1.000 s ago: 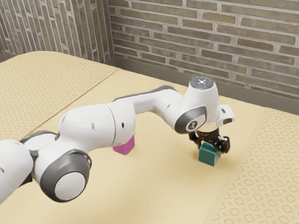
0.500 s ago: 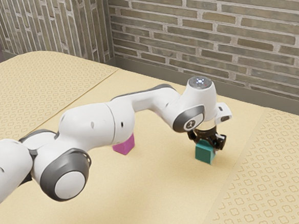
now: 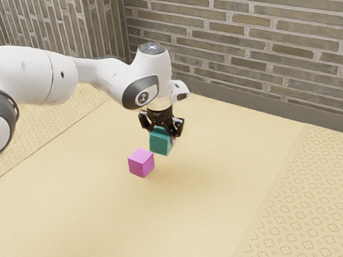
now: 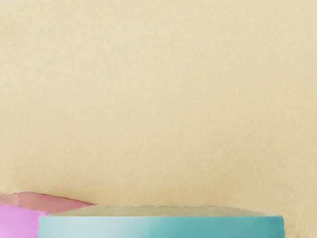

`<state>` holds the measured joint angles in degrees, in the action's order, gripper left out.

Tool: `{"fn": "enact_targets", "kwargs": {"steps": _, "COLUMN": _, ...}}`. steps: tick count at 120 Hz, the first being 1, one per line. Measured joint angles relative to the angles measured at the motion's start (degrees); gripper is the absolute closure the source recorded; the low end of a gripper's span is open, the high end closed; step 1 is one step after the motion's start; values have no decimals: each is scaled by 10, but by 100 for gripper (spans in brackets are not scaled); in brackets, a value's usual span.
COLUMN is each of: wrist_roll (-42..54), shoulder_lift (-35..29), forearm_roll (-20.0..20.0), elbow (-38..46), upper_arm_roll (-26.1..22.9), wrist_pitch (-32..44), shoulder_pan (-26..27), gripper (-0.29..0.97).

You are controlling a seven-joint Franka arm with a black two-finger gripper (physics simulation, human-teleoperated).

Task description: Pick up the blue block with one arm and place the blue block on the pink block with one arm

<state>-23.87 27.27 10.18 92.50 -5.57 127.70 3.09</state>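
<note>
My gripper [image 3: 161, 129] is shut on the teal-blue block [image 3: 160, 143], which hangs in the air above the table. The pink block [image 3: 141, 163] rests on the tan tabletop just below and a little toward the exterior view's left of the held block. The two blocks are apart, with a small gap between them. In the wrist view the blue block [image 4: 161, 225] sits right under my hand, and a corner of the pink block [image 4: 22, 218] shows beside it.
The tan table [image 3: 212, 214] has a patterned strip [image 3: 306, 220] along the exterior view's right. A brick wall [image 3: 254, 40] runs behind the table's far edge.
My arm has swung from the exterior view's right to the left, carrying the blue block off the table to a spot above and beside the pink block.
</note>
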Motion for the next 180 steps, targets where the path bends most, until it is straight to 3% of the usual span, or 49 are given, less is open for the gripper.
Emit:
{"fn": "enact_targets", "kwargs": {"steps": 12, "wrist_roll": 15, "shoulder_lift": -56, "forearm_roll": -4, "elbow": 73, "upper_arm_roll": 0, "wrist_pitch": 15, "shoulder_pan": -29, "gripper": 29}}
{"fn": "enact_targets", "kwargs": {"steps": 29, "wrist_roll": 45, "shoulder_lift": -74, "forearm_roll": -17, "elbow": 106, "upper_arm_roll": -1, "wrist_pitch": 27, "shoulder_pan": -52, "gripper": 29}}
{"fn": "enact_targets", "kwargs": {"steps": 96, "wrist_roll": 168, "shoulder_lift": -52, "forearm_roll": -37, "elbow": 104, "upper_arm_roll": -3, "wrist_pitch": 65, "shoulder_pan": -65, "gripper": 29}}
{"fn": "enact_targets", "kwargs": {"steps": 180, "wrist_roll": 229, "shoulder_lift": -33, "forearm_roll": -57, "elbow": 90, "upper_arm_roll": -2, "wrist_pitch": 69, "shoulder_pan": -68, "gripper": 25}}
